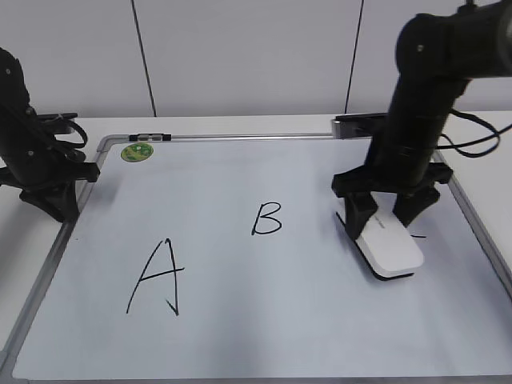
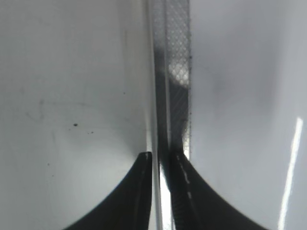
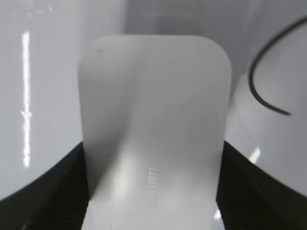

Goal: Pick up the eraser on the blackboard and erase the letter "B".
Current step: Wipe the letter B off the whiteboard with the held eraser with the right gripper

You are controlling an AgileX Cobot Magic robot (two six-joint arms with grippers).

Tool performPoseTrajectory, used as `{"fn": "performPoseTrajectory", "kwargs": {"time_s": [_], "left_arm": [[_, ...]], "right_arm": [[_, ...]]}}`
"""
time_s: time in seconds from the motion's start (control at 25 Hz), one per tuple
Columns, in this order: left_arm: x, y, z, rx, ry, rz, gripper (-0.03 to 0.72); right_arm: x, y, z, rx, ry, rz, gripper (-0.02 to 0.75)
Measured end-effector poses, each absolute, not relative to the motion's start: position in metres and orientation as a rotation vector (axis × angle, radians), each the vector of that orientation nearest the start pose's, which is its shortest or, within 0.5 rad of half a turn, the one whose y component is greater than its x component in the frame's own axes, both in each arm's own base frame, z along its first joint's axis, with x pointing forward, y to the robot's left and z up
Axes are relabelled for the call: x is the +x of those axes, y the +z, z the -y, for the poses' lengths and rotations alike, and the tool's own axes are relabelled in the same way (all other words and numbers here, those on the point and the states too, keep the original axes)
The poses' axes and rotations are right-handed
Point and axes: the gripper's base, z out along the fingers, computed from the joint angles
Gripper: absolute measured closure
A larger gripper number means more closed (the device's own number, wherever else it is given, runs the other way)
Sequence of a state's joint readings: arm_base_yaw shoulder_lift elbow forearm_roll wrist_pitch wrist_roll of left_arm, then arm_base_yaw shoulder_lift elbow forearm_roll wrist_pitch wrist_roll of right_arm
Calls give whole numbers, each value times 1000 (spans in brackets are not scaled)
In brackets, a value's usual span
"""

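The white eraser (image 1: 390,250) lies on the blackboard (image 1: 320,320), right of the black letter "B" (image 1: 266,218). My right gripper (image 1: 385,216) stands over the eraser's far end with a finger against each long side. In the right wrist view the eraser (image 3: 153,110) fills the space between the jaws (image 3: 153,191), which touch both its sides. My left gripper (image 1: 62,196) is at the board's left edge. In the left wrist view its jaws (image 2: 163,163) are slightly open at the silver frame (image 2: 160,72).
A larger "A" (image 1: 158,278) is at the front left of the board. A round green magnet (image 1: 137,151) sits at the far left corner. A curved black stroke (image 3: 268,96) of another letter lies right of the eraser.
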State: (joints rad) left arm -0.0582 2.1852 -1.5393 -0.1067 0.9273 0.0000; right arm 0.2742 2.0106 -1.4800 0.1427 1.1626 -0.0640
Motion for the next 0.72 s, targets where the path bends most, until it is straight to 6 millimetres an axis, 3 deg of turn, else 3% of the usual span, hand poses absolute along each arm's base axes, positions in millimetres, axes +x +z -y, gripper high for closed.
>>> {"fn": "performPoseTrajectory", "kwargs": {"time_s": [0.36, 0.72], "left_arm": [[425, 127, 33, -3, -139, -3058, 587], [425, 127, 33, -3, -139, -3066, 587]], "right_arm": [[416, 174, -181, -590, 137, -3048, 208], [432, 180, -192, -578, 144, -2994, 208]]}}
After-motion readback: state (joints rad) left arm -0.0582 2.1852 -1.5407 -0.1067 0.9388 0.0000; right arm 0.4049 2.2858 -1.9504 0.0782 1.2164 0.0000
